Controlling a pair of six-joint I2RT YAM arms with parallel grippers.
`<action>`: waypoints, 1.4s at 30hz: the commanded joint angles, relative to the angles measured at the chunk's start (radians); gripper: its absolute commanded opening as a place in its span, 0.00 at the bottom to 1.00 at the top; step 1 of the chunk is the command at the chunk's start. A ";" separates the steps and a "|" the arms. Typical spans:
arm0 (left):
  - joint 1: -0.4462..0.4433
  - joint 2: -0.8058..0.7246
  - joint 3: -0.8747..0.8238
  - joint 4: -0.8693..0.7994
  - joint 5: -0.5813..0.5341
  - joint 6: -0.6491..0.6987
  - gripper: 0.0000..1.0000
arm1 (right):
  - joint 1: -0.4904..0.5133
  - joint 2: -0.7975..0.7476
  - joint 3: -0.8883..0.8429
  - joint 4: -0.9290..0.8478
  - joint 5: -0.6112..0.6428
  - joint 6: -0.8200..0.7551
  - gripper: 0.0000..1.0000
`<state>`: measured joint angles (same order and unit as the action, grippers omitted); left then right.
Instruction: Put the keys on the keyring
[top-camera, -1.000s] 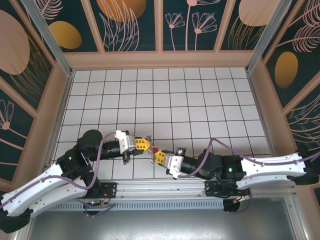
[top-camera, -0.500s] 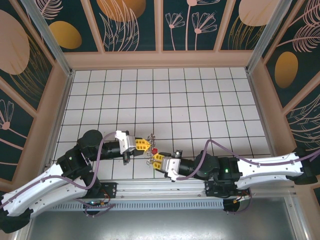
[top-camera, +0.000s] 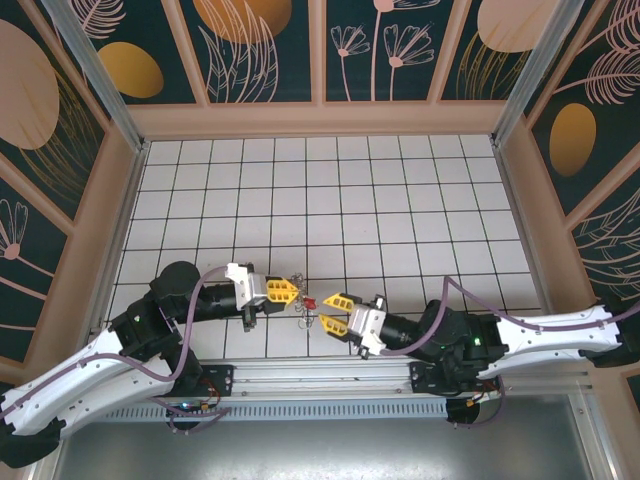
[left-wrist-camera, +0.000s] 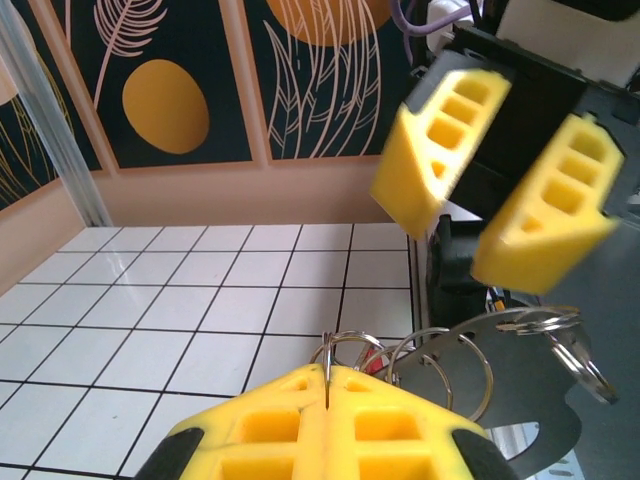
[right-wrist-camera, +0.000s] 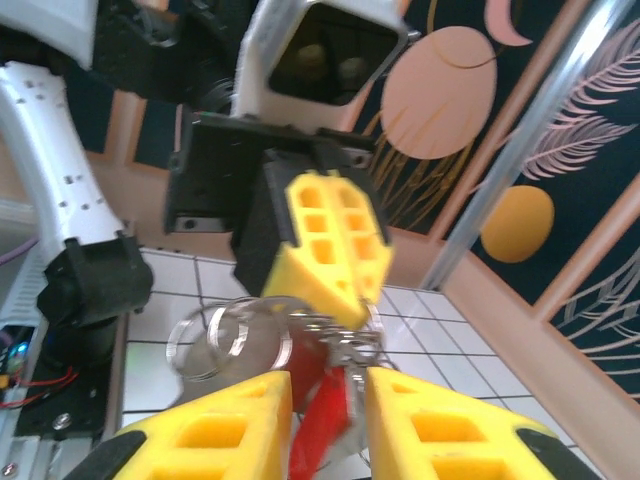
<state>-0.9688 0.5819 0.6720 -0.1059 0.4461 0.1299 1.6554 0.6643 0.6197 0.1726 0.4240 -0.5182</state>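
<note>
Robot test cell; tiled floor, botanical wall panels.

Shows the right gripper with jaws parted, formerly shut at the red head of the key. Shows the same gripper drawn back to the right, tips now apart from the left gripper, formerly almost tip to tip with it. Places the elbow of the right arm farther right along the near edge than a second ago, forearm lying flatter. Puts the key just ahead of the right fingertips, beside the keyring, no longer pinched at them. From the right wrist, sets the blurred red head within the gap between the opened yellow fingers.
</note>
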 joint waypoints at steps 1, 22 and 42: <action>0.002 -0.012 0.020 0.035 0.040 0.015 0.00 | -0.013 -0.020 0.041 0.007 0.085 0.015 0.27; 0.002 0.059 0.075 0.023 0.162 0.039 0.00 | -0.256 0.091 0.115 -0.144 -0.357 0.190 0.32; 0.001 0.044 0.077 0.003 0.143 0.051 0.00 | -0.269 0.026 0.091 -0.140 -0.484 0.222 0.34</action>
<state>-0.9688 0.6403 0.7128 -0.1379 0.5926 0.1570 1.3872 0.7143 0.7181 0.0025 -0.0029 -0.3237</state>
